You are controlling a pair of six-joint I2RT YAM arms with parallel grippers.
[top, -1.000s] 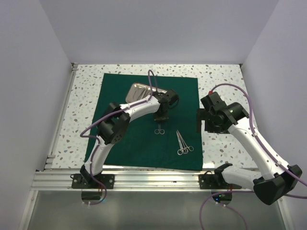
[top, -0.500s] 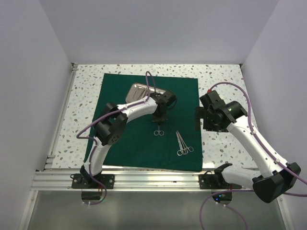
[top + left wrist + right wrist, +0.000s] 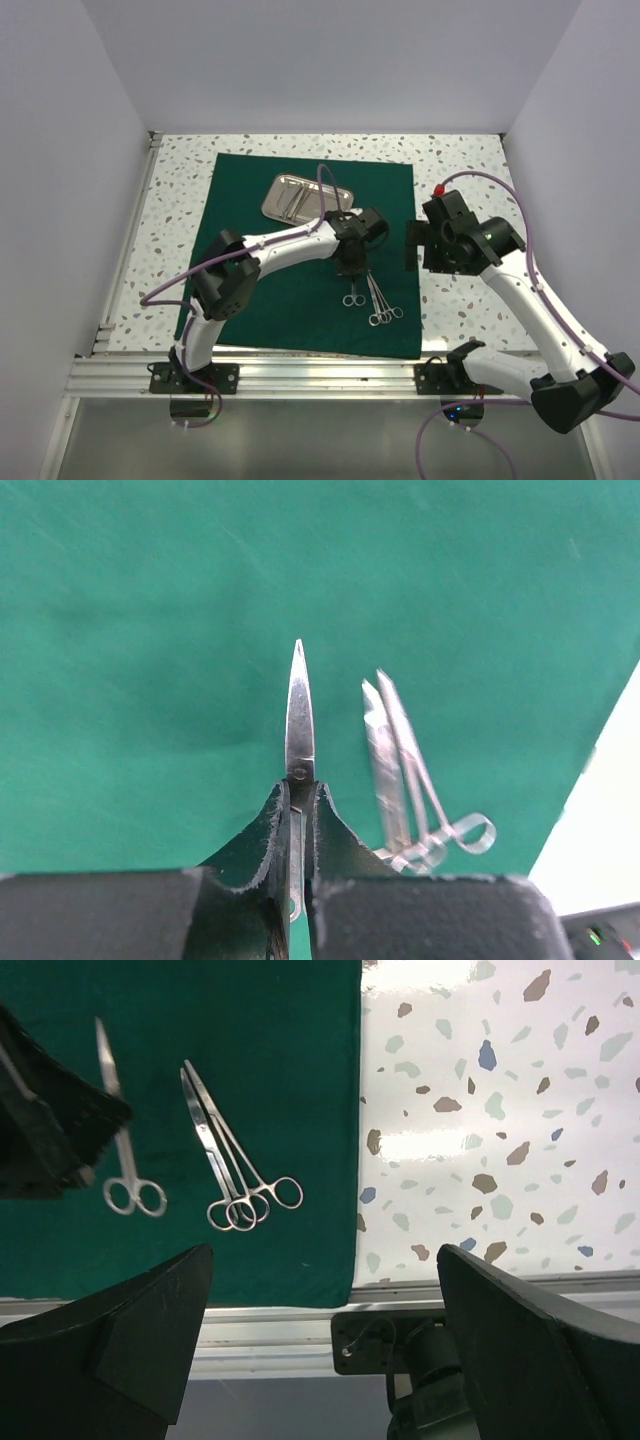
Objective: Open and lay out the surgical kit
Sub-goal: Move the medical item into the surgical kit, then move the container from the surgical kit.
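Observation:
The dark green drape (image 3: 270,290) lies spread flat on the table. The steel tray (image 3: 296,195) sits on its far part with thin instruments inside. My left gripper (image 3: 351,268) is shut on small silver scissors (image 3: 299,720), blades pointing away, rings hanging below (image 3: 353,299). Two ring-handled forceps (image 3: 380,298) lie on the drape just right of the scissors; they also show in the left wrist view (image 3: 400,770) and the right wrist view (image 3: 225,1155). My right gripper (image 3: 415,247) is open and empty, above the drape's right edge.
Speckled tabletop (image 3: 460,300) lies bare to the right of the drape. A metal rail (image 3: 320,370) runs along the near edge with both arm bases. White walls close in the left, right and back.
My left gripper has moved toward the near right with the scissors, from beside the tray to just left of the forceps. The right gripper has shifted slightly.

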